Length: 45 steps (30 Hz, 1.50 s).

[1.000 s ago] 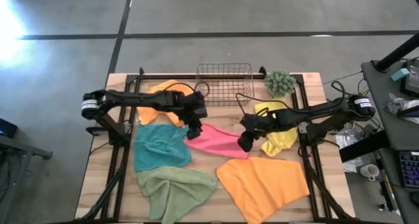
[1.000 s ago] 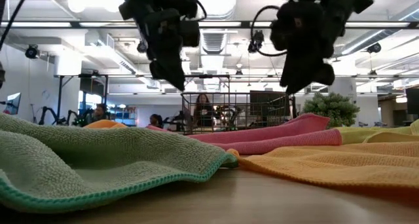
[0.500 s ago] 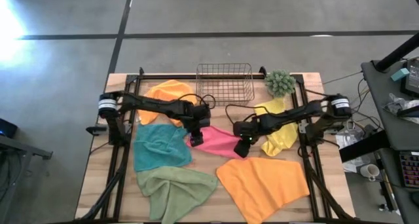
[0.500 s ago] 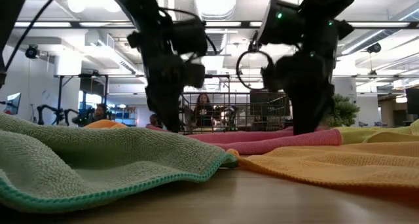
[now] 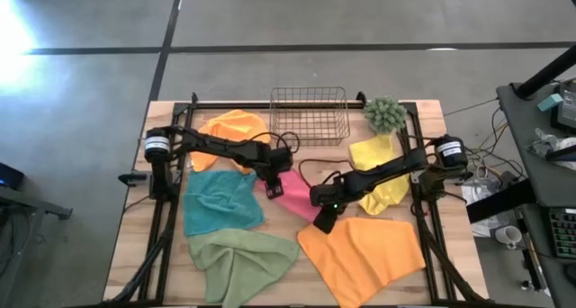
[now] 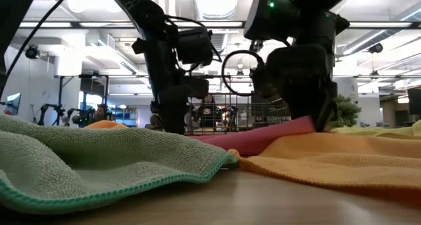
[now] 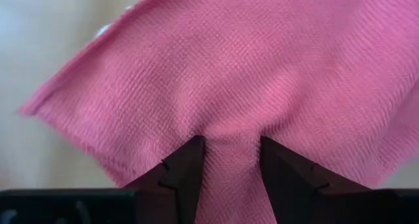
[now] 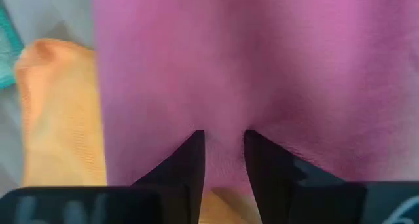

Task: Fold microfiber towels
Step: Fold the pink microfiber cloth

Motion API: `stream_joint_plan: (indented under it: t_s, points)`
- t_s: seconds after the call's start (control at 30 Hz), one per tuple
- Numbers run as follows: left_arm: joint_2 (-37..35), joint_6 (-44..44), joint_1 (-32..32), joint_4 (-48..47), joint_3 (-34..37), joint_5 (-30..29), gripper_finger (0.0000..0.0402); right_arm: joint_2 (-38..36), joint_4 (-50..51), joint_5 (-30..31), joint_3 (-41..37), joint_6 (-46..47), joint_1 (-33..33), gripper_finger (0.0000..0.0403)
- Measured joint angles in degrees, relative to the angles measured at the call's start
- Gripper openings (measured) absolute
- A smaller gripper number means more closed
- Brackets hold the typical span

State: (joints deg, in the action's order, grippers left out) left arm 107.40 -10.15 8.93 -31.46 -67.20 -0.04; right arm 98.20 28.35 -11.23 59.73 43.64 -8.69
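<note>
As both go to pinch pink towel (image 5: 294,187) — L hand (image 5: 273,187), R hand (image 5: 322,223)

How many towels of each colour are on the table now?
Orange towel, orange towel: 2
Pink towel: 1
Teal towel: 1
Green towel: 1
Yellow towel: 1
Total: 6

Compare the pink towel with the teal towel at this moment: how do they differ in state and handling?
The pink towel is being pinched at one end by the right pincer, with the left pincer still open at the other; the teal towel is touched by neither. The pink one bunches between the fingers, while the teal one lies loosely spread. Both are unfolded cloths on the wooden table.
</note>
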Motion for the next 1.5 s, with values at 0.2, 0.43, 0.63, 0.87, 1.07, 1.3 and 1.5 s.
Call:
stream_joint_plan:
  t_s: [0.2,0.43,0.63,0.87,1.07,1.3,1.5]
  points:
    - [-1.0,0.0,0.5,0.0,-1.5,-3.2,0.0136,1.5,0.7,-0.3,2.4,-0.2,-0.6,0.009]
    - [-3.6,-0.1,-0.4,-2.8,-1.4,-2.0,0.0136,-0.2,3.4,3.1,5.9,-1.0,-0.6,0.0091]
    - [-9.3,-1.8,-0.4,-2.6,-1.4,-2.0,0.0136,-3.0,9.3,7.6,9.4,-4.5,-0.6,0.009]
    - [-15.5,-4.5,-3.7,0.5,-1.4,-1.8,0.0136,-5.9,14.6,8.8,9.7,-13.4,-0.6,0.0103]
    - [-16.9,-4.2,-9.1,7.7,-1.4,-1.6,0.0136,-7.1,20.1,12.5,9.6,-25.4,-1.1,0.0126]
    - [-15.9,-2.7,-13.5,8.6,-1.2,-1.6,0.0136,-7.2,21.1,12.9,8.4,-42.3,-1.2,0.016]
    - [-15.5,1.7,-16.5,12.2,-1.8,0.2,0.0136,-7.2,21.2,12.9,6.4,-51.2,-1.7,0.0191]
